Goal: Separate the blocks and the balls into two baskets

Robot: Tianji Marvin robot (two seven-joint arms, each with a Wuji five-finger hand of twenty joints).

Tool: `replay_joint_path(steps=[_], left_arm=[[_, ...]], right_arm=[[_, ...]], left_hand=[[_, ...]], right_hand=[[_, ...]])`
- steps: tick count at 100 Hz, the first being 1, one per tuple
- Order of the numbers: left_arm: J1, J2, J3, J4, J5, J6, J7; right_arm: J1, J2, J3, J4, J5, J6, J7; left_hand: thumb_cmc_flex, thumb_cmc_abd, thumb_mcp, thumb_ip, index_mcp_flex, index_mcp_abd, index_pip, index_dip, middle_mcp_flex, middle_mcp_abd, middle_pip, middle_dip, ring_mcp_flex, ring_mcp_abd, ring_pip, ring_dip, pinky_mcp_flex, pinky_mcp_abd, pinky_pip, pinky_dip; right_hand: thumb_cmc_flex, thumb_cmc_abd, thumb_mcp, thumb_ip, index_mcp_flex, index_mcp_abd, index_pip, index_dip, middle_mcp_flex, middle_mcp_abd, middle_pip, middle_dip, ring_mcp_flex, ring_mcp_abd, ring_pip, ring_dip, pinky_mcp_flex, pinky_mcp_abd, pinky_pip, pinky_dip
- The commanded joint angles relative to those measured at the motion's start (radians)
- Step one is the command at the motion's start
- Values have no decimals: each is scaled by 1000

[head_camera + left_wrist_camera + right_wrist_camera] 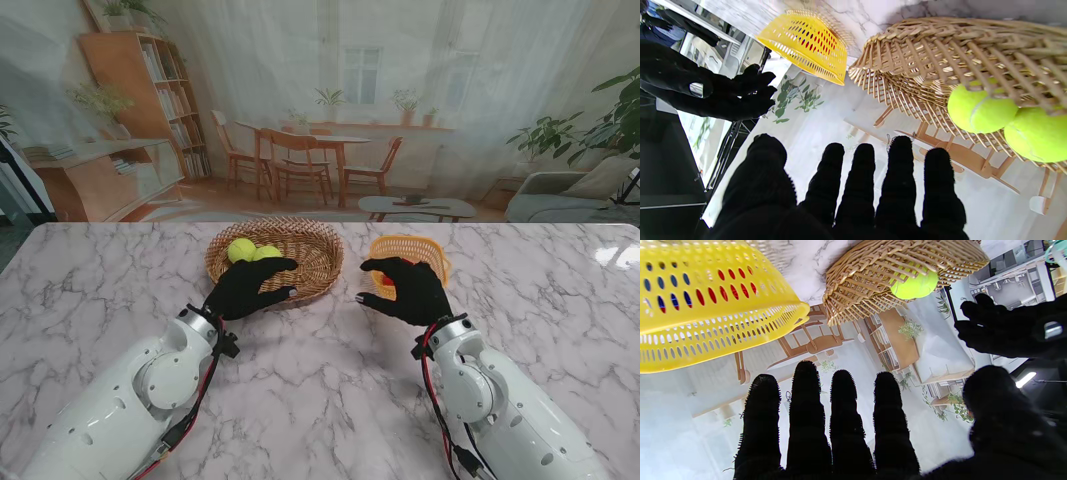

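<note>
Both robot hands released w/ fingers spread, left robot hand [245,290] just before wicker basket [312,262] w/ two balls [251,251], right robot hand [408,289] before yellow basket [432,250] w/ blocks [386,281] — sorted apart by type.

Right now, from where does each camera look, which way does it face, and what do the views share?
Stand: above the shoulders, facing down at the marble table; both arms, left hand and right hand show.
Left wrist: looks along its open fingers toward the wicker basket.
Right wrist: looks along its open fingers toward the yellow basket.
All share both baskets.
</note>
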State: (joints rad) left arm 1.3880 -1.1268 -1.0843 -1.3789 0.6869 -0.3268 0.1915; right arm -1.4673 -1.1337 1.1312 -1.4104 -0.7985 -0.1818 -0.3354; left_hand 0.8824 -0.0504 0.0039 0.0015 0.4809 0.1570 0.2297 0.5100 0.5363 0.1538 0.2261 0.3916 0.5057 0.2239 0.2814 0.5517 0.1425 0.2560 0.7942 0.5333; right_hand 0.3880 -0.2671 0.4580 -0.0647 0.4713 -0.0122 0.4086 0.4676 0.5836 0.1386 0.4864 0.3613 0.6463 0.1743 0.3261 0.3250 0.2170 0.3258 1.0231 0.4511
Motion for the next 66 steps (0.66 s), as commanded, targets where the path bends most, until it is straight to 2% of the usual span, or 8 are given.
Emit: replay_joint_path(steps=[1, 8, 36, 66], left_arm=[[-1, 8, -5, -2, 8, -4, -12], [-5, 5, -10, -1, 4, -10, -4], [-28, 11, -10, 16, 35, -28, -3], [-2, 15, -26, -20, 61, -33, 1]], right_arm=[[-11, 2, 5, -4, 20, 7, 7], [-6, -3, 5, -6, 49, 5, 13], [32, -1, -3, 31, 41, 1, 15], [0, 4, 8, -8, 15, -14, 14]], left_hand=[[0, 51, -26, 8, 24, -1, 10, -4, 10, -13, 4, 7, 7, -1, 12, 3, -10, 10, 8, 18], [1, 52, -25, 8, 25, 1, 9, -5, 6, -11, 0, 5, 2, 0, 9, 2, -14, 9, 5, 17], [-1, 51, -27, 6, 31, 4, 4, -9, 13, -6, -6, 3, -3, 5, 6, -1, -17, 12, 0, 17], [-2, 52, -26, 5, 26, 5, -4, -12, 9, -5, -12, 2, -4, 5, 5, -2, -18, 12, -3, 17]], right_hand=[[-19, 29, -18, 25, 7, -8, 14, 17, 1, -6, 12, -3, -24, -12, -30, 14, -21, 8, 6, 1], [-16, 31, -20, 25, 8, -8, 15, 16, 3, -4, 14, -2, -24, -13, -28, 15, -21, 9, 7, 1], [-12, 32, -24, 26, 7, -9, 15, 13, 0, -6, 13, -1, -30, -12, -28, 15, -25, 11, 6, 2], [-10, 33, -27, 27, 5, -9, 14, 11, -2, -5, 12, -1, -32, -12, -27, 15, -26, 12, 6, 3]])
